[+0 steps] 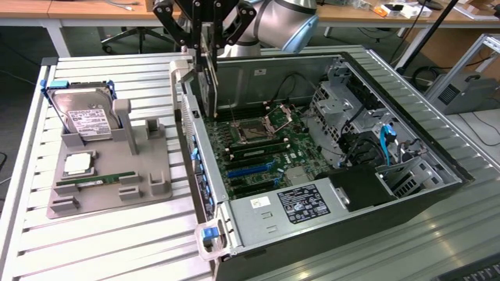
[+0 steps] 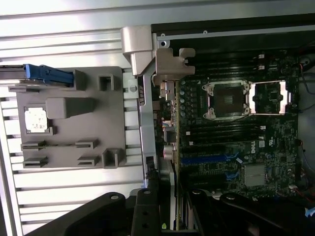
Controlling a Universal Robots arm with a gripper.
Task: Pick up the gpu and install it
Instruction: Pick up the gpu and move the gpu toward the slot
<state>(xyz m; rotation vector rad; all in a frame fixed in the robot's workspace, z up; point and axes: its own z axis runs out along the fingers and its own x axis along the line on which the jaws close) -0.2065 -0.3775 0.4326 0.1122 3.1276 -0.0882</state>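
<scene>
Gpu point(image 1: 209, 88) in hand point(image 1: 206, 50) above open case point(image 1: 250, 76); hard drive point(image 1: 88, 114) in tray point(image 1: 109, 187).

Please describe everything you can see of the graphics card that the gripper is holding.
The graphics card is a thin flat board, dark, with a silvery metal edge. It hangs upright, seen edge-on, its upper end clamped in the gripper. It reaches down into the open computer case, close to the wall at the exterior view's left, its lower end near the motherboard. Whether it touches a slot, I cannot tell.
</scene>
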